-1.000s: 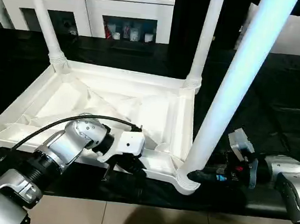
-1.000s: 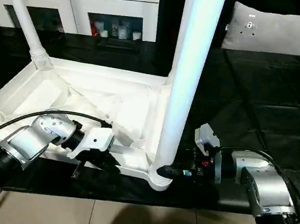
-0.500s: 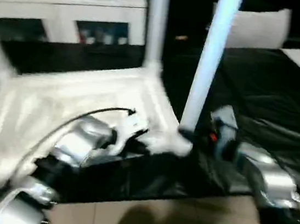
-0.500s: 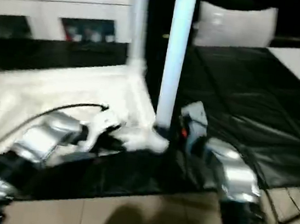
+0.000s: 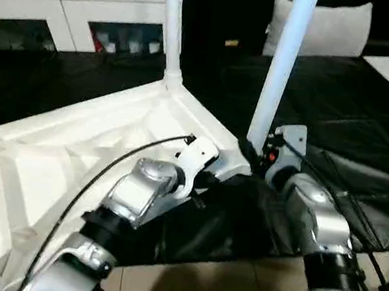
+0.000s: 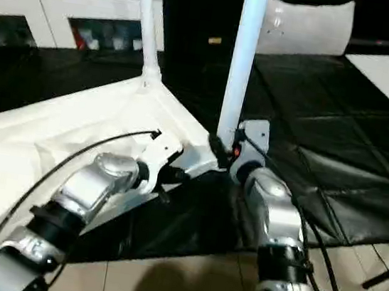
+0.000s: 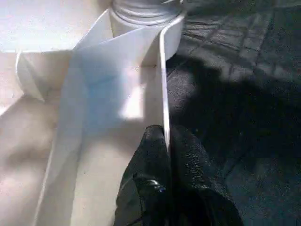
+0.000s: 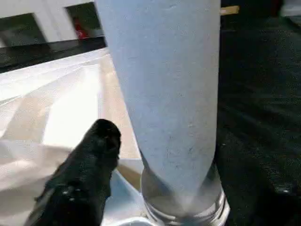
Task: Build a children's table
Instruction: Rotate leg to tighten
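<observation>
The white children's table lies upside down on a black mat; its ribbed top (image 5: pixel 72 151) faces up. Two legs stand upright in their corner sockets, a far leg (image 5: pixel 170 27) and a nearer leg (image 5: pixel 284 64). My left gripper (image 7: pixel 165 137) is shut on the thin front rim of the top, a little short of the corner socket (image 7: pixel 146 12). My right gripper (image 5: pixel 252 153) is at the base of the nearer leg (image 8: pixel 169 94) and stands open. One of its fingers (image 8: pixel 91 160) is beside the leg, with a gap between them.
A white cabinet with glass doors (image 5: pixel 68 14) stands behind the table, and a grey cushion (image 5: pixel 331 31) is at the back right. The black mat (image 5: pixel 371 111) is wrinkled to the right of my right arm. Tiled floor (image 5: pixel 197 289) begins at the mat's near edge.
The head view has swung. The table top now lies slanted to the cabinet. My right gripper's fingers have spread beside the leg base. My left gripper keeps its hold on the rim.
</observation>
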Available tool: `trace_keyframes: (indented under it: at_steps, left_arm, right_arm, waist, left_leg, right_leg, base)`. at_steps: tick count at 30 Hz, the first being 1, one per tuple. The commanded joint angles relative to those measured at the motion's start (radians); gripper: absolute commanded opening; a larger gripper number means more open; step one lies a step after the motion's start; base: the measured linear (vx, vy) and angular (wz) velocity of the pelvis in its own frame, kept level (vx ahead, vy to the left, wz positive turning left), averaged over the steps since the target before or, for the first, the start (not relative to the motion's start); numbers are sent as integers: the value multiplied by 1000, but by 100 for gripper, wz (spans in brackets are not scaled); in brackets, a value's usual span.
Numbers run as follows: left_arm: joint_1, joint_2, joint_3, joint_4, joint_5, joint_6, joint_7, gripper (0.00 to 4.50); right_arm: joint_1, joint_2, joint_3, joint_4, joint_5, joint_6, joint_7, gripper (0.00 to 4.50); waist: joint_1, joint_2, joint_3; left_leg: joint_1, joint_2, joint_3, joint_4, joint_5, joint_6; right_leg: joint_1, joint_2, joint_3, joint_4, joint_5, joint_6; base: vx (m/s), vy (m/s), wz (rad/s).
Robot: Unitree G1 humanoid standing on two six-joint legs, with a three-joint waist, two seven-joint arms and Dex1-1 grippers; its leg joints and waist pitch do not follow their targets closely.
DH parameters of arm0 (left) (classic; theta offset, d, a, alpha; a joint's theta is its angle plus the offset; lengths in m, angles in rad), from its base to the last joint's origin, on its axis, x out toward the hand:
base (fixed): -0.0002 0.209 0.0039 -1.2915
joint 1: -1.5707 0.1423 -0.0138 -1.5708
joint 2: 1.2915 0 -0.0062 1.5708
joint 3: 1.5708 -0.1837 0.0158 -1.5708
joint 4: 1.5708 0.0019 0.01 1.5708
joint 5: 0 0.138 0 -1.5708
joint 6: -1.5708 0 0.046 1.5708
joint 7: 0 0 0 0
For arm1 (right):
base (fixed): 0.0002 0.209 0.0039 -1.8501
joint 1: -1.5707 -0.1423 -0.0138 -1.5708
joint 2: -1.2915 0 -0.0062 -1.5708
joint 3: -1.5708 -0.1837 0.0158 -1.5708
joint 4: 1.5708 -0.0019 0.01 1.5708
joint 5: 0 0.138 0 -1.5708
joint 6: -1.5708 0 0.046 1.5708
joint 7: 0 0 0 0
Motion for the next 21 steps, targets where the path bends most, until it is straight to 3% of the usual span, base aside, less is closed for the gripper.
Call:
trace_keyframes:
  at_steps: [1,4,5,10,14,21]
  left_arm:
    - [-7,7,-18,-25,4,-40,-31,0]
    - [-2,60,-34,-16,10,-78,-80,0]
    - [2,92,-45,-12,8,-103,-124,0]
    - [7,163,-71,2,-6,-187,-238,0]
    - [20,240,-128,-9,-17,-294,-407,0]
    - [23,307,-191,-28,-13,-361,-554,0]
  right_arm:
    - [17,17,52,-21,36,10,82,355]
    - [45,-67,44,-60,77,9,212,373]
    - [59,-131,50,-72,77,3,288,400]
    - [72,-271,38,-84,113,-5,484,417]
    - [82,-396,77,-99,118,-29,667,435]
    - [76,-460,124,-85,124,-69,829,435]
  waist:
    - [12,-15,-62]
    - [27,-13,-59]
    - [33,-14,-59]
    - [46,-14,-59]
    - [63,-16,-60]
    - [89,-16,-61]
  left_leg:
    - [-2,63,-31,-58,-112,124]
    - [2,66,-29,-59,-130,120]
    - [3,67,-29,-59,-136,116]
    - [6,70,-29,-60,-150,112]
    - [6,74,-27,-57,-132,123]
    - [13,80,-26,-58,-136,112]
  right_leg:
    - [54,-105,58,-73,-234,-162]
    - [52,-102,57,-77,-276,-151]
    - [52,-100,58,-78,-294,-139]
    - [52,-101,59,-74,-290,-147]
    - [50,-102,60,-68,-270,-152]
    - [44,-103,60,-66,-288,-163]
  base:
    - [0,0,0]
    - [0,0,0]
    - [0,0,0]
    - [0,0,0]
    - [0,0,0]
    - [0,0,0]
